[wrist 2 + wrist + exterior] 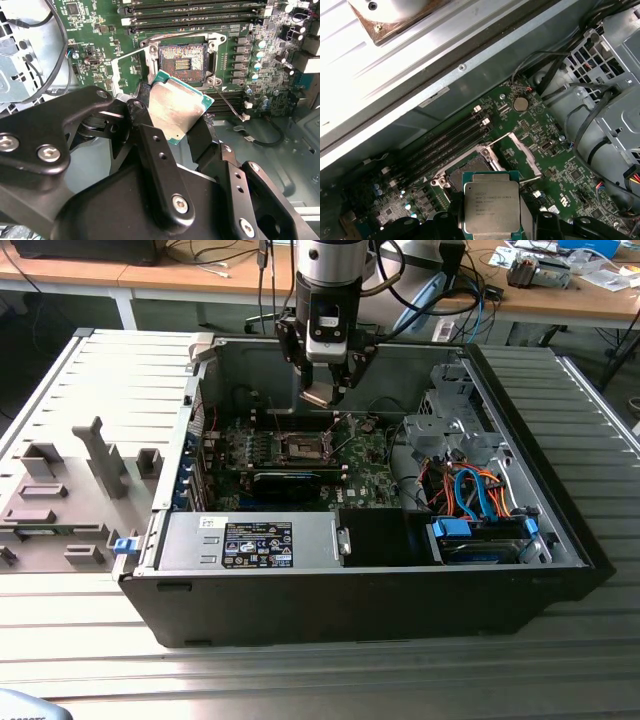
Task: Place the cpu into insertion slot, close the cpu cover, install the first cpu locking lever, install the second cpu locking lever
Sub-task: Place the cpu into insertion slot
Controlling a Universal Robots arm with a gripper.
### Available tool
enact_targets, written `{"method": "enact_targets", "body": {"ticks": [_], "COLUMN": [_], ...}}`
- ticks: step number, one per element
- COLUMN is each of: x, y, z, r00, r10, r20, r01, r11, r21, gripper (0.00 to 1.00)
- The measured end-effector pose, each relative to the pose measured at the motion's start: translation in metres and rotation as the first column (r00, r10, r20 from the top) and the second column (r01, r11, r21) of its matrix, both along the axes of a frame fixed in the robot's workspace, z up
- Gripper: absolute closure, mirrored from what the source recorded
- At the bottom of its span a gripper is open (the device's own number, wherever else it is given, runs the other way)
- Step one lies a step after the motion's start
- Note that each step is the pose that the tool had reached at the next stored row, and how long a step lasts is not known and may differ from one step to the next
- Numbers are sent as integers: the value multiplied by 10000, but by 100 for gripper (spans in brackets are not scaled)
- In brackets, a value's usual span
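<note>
Cpu held over the open slot, not yet seated.
The gripper (322, 390) has its 2 fingers (155, 150) closed on opposite edges of the cpu (491, 207), which hangs above the board (100, 30) near the slot (182, 62); the cover (522, 155) stands flipped open beside it. In the second wrist view the cpu looks tilted, so I judge a skewed or off-centre descent could bend the slot's contacts or catch the cover.
</note>
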State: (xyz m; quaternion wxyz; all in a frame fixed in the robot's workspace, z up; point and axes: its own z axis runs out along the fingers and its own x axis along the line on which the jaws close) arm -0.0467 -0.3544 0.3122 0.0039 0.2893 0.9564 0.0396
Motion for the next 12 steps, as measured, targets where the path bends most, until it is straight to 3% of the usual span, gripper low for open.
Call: {"method": "enact_targets", "body": {"ticks": [12], "x": [0], "y": [0], "z": [-1], "r00": [9999], "r10": [-114], "r20": [1], "r01": [114], "r11": [9999], "r21": [1], "gripper": [45]}}
